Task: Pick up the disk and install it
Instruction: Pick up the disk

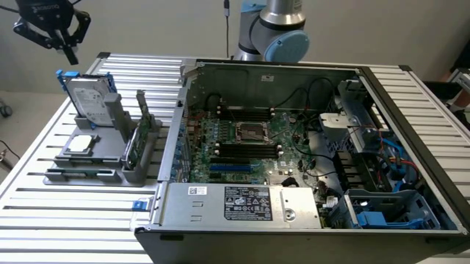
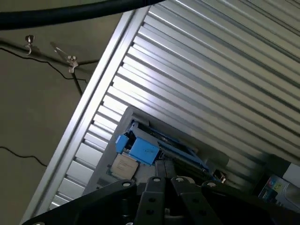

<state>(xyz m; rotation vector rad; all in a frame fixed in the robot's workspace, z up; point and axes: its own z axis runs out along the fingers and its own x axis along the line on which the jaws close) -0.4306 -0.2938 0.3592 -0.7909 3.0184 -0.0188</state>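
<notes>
Slatted table [image 1: 44,231] — upright disk [image 1: 92,99], closed fingers [image 1: 70,53]

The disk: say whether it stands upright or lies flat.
Upright, slightly tilted. The disk stands on edge in the grey stand, outside the computer case.

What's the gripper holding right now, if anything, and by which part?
Nothing. The gripper hangs shut and empty above the disk, which stands in the grey holder.

Ribbed aluminium slat table [image 1: 44,220]. A grey parts holder [image 1: 74,177] stands on it, below the gripper [image 1: 67,55] and near it. An open computer case [image 1: 294,245] also sits on the slats beside the holder, farther from the gripper.
</notes>
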